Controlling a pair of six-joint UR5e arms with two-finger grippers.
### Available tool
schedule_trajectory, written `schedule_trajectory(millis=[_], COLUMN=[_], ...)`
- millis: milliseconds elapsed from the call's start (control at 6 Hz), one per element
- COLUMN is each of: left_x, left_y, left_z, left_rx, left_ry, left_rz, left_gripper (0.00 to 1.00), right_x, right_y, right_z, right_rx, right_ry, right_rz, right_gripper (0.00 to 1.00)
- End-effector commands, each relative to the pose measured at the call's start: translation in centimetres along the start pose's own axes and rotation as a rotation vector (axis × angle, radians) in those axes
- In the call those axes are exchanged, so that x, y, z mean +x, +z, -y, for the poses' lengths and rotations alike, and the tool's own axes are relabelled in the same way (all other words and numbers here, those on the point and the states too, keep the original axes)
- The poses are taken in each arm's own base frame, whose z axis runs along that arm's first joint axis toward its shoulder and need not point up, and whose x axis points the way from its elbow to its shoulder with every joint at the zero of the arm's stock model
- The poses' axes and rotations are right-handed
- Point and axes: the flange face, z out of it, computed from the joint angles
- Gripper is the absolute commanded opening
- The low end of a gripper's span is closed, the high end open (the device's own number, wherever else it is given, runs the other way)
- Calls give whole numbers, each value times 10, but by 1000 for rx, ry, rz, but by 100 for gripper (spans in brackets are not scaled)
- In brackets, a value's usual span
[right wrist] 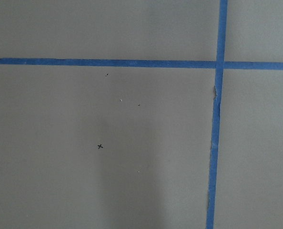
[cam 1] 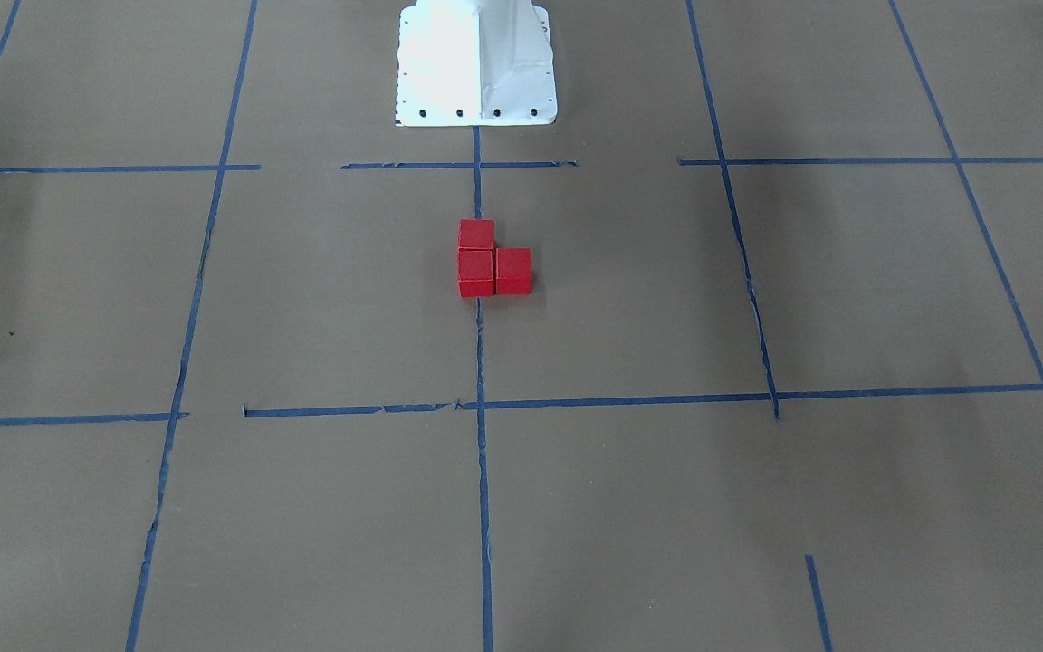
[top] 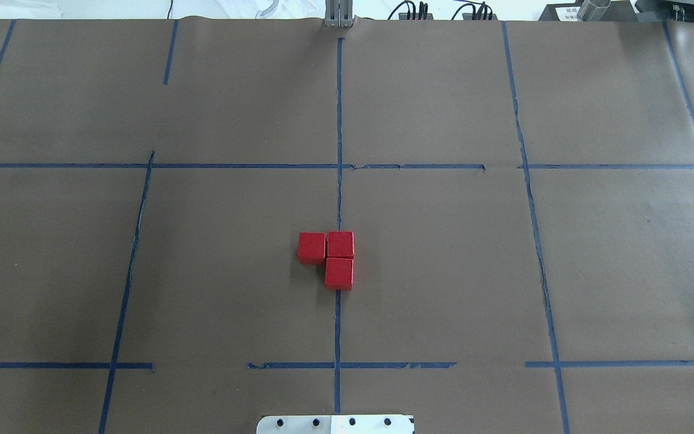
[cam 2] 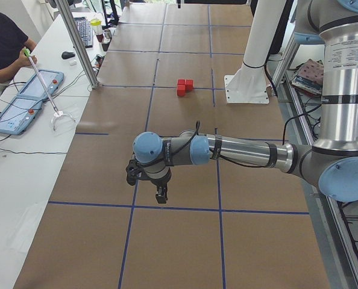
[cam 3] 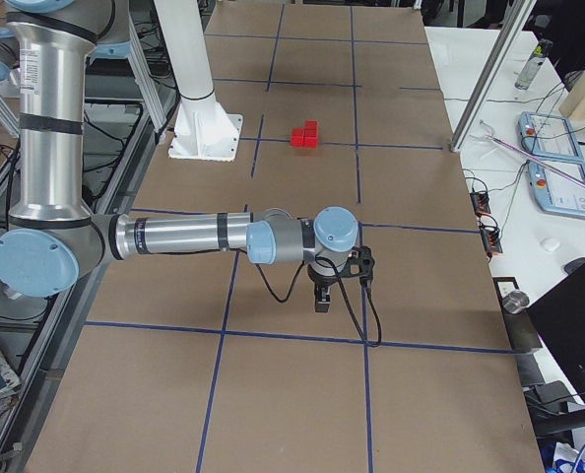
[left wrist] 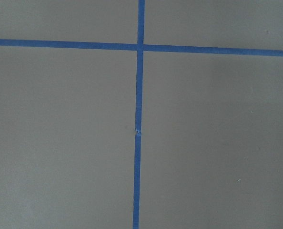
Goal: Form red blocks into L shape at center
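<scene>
Three plain, matte, bright-red cubes, the red blocks (top: 340,246), touch face to face in an L on the smooth brown paper at the center (top: 419,253). Two sit on the vertical blue tape line (top: 338,199), the third just beside the corner cube. The left gripper (cam 2: 150,183) and right gripper (cam 3: 321,296) hang well apart from them; both stand wide open

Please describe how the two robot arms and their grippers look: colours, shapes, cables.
The left arm and the right arm are both round silver tubes with pale blue joint caps and black bands. Each ends in a small black gripper: the left gripper and the right gripper. A thin black cable loops from the right wrist, and another runs along the left forearm.
</scene>
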Motion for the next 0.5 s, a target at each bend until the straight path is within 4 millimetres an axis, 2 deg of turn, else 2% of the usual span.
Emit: schedule_trajectory(millis=[0, 333], left_x=[2, 2], left_y=[-2, -2], left_z=[2, 1], left_rx=[3, 4], left_ry=[5, 6], left_rz=[0, 6], left_gripper=[100, 100], right_x=[1, 0], right_y=[1, 0], right_z=[-2, -2], right_rx=[-2, -1], right_ry=[1, 1], right_rz=[1, 1], right_gripper=[100, 100])
